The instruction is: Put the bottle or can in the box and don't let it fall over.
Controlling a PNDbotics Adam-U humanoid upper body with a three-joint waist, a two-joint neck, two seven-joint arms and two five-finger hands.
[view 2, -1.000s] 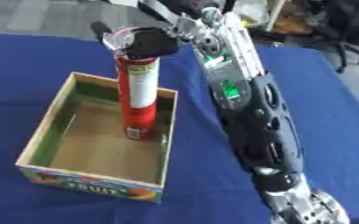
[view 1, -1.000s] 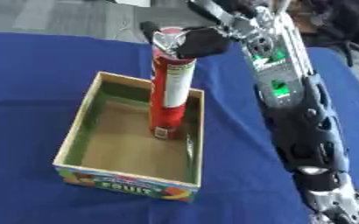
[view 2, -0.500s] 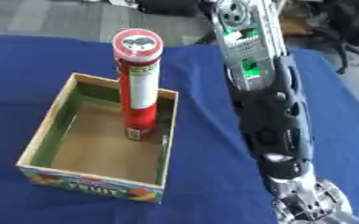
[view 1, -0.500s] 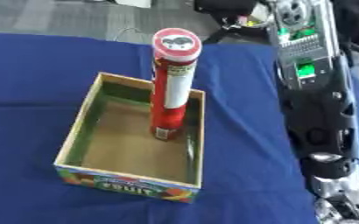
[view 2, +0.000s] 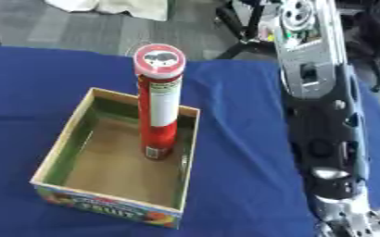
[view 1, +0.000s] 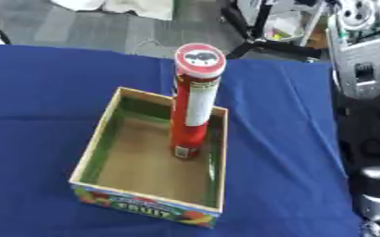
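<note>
Red can (view 1: pixel 194 109) upright inside open cardboard box (view 1: pixel 96 152), base on floor near far right corner, nothing touching it. Box on blue tablecloth (view 1: pixel 39 92). Right arm (view 2: pixel 319 115) along right edge; hand itself apparently out of frame, state indeterminable. Left hand unseen.

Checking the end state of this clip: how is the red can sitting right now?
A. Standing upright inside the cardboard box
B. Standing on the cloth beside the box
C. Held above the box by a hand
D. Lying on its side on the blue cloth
A: the red can stands upright with its base on the floor of the cardboard box, near the far right wall, and no hand touches it.
</note>
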